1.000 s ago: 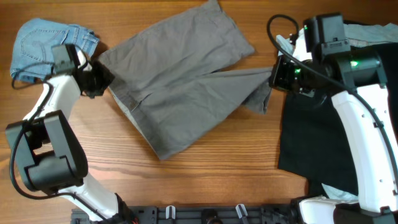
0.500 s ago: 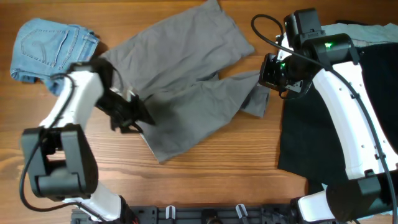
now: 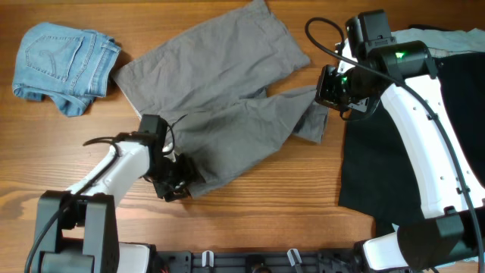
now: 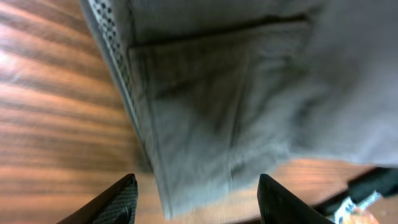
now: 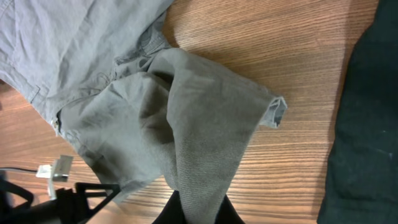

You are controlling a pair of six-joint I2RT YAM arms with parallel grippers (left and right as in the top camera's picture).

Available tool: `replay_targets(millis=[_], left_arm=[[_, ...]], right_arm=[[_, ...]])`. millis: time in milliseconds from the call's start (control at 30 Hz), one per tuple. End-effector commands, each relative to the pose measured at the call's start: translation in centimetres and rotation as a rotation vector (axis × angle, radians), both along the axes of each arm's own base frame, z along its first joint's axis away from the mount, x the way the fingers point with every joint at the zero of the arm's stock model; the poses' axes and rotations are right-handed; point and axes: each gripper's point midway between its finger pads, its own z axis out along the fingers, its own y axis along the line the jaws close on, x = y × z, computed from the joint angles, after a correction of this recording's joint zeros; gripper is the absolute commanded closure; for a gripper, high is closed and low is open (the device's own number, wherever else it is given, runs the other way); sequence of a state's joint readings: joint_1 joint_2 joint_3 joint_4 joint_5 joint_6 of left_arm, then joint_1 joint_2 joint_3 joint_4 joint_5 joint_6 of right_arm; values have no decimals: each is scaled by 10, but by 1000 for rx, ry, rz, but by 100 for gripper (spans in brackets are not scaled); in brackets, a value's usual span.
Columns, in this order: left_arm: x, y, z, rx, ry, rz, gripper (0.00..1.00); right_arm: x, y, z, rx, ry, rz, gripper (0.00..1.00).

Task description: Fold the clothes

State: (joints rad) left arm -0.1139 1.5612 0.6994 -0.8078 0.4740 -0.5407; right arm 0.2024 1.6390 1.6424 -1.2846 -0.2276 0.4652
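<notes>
While the grey shorts [image 3: 220, 98] lie partly spread mid-table, one leg hem is pinched tight in the right gripper [image 5: 196, 211]. Left gripper [image 4: 196, 196] hangs, fingers apart, over the waistband corner. Denim shorts [image 3: 64, 61] lie at the far-left corner and a black garment [image 3: 386, 152] at right, on the wooden table [image 3: 288, 212].

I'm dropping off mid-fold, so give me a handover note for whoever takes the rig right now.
Left gripper: open, above the grey shorts at a waistband corner.
Right gripper: shut on one leg of them, cloth drawn up.
Denim shorts far left, black garment right side.
Done: grey shorts partly spread out, no fold yet.
Left: fold them, then the others.
</notes>
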Motion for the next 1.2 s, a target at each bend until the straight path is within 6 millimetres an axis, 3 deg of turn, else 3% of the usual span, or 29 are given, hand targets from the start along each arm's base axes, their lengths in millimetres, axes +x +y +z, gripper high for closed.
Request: replay_targets(millis=[0, 100, 133, 167, 200, 233, 367, 467, 567, 667, 700, 733, 833, 967, 1067, 1100, 1167], left_arm=[[-21, 7, -17, 94, 72, 71, 36], [-25, 7, -22, 103, 83, 91, 40], [-24, 7, -22, 101, 77, 92, 47], [-22, 7, -23, 99, 69, 93, 62], [-20, 7, -23, 101, 71, 111, 85], [-19, 6, -23, 101, 69, 121, 96], [-20, 13, -18, 97, 79, 133, 96], [-13, 35, 9, 86, 52, 141, 96], [6, 81, 72, 137, -63, 212, 96], [7, 124, 129, 280, -180, 288, 96], [3, 145, 157, 372, -245, 323, 96], [1, 156, 173, 426, -285, 351, 96], [6, 170, 202, 491, -414, 406, 96], [40, 178, 213, 485, -549, 421, 96], [51, 145, 208, 292, -556, 332, 94], [50, 123, 201, 193, -524, 268, 83], [44, 100, 184, 131, -440, 194, 56]], right_arm=[[1, 1, -3, -13, 0, 24, 96], [1, 1, -3, -13, 0, 24, 96], [1, 1, -3, -13, 0, 24, 96], [1, 1, -3, -13, 0, 24, 95], [1, 1, -3, -13, -2, 24, 96], [2, 1, -3, -12, -4, 23, 96], [4, -7, -4, -60, -13, 8, 96], [8, -21, -6, -140, -32, -16, 96], [3, -33, -3, -201, -35, -32, 96], [-3, -36, 5, -210, -46, -36, 96], [2, -35, 12, -201, -92, -31, 96], [9, -33, 18, -194, -137, -11, 96], [50, -23, 42, -163, -341, 8, 96], [95, -13, 68, -115, -539, -16, 96], [97, -6, 65, -72, -525, -26, 96], [95, -7, 61, -76, -507, -25, 96], [91, -8, 58, -81, -488, -23, 96]])
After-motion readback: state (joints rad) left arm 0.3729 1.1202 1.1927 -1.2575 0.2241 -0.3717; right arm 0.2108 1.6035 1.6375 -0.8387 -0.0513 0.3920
